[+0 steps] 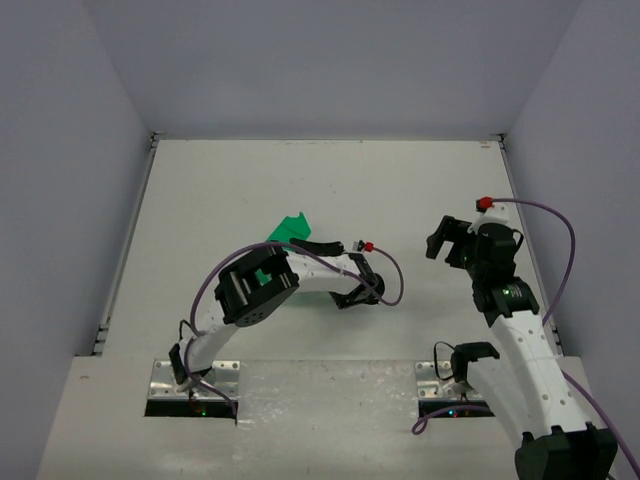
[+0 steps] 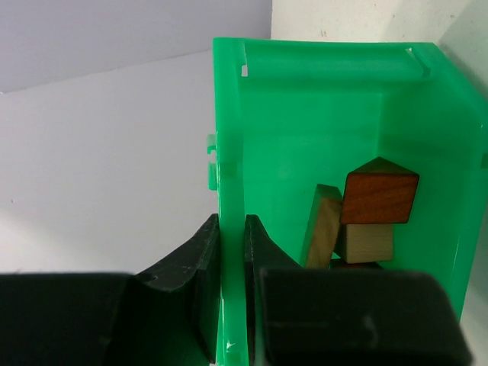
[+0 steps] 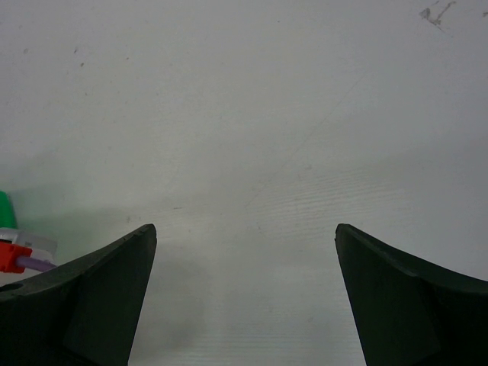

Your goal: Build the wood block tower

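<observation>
The wooden pieces lie inside a green plastic bin (image 2: 305, 130): a reddish-brown wedge-topped block (image 2: 379, 194), a tan cube (image 2: 366, 242) under it, and a tan bar (image 2: 324, 226) leaning on its end. My left gripper (image 2: 231, 223) is shut on the bin's left side wall, one finger inside and one outside. In the top view the bin (image 1: 290, 228) shows just beyond the left gripper (image 1: 306, 243), and the blocks are hidden. My right gripper (image 1: 441, 240) is open and empty over bare table, also in its wrist view (image 3: 245, 232).
The white table (image 1: 330, 180) is walled by grey panels at the back and sides. The left arm's elbow (image 1: 255, 285) and purple cable (image 1: 390, 280) lie across the centre. A red cable connector (image 3: 11, 258) and a green sliver of the bin (image 3: 4, 210) show at the right wrist view's left edge.
</observation>
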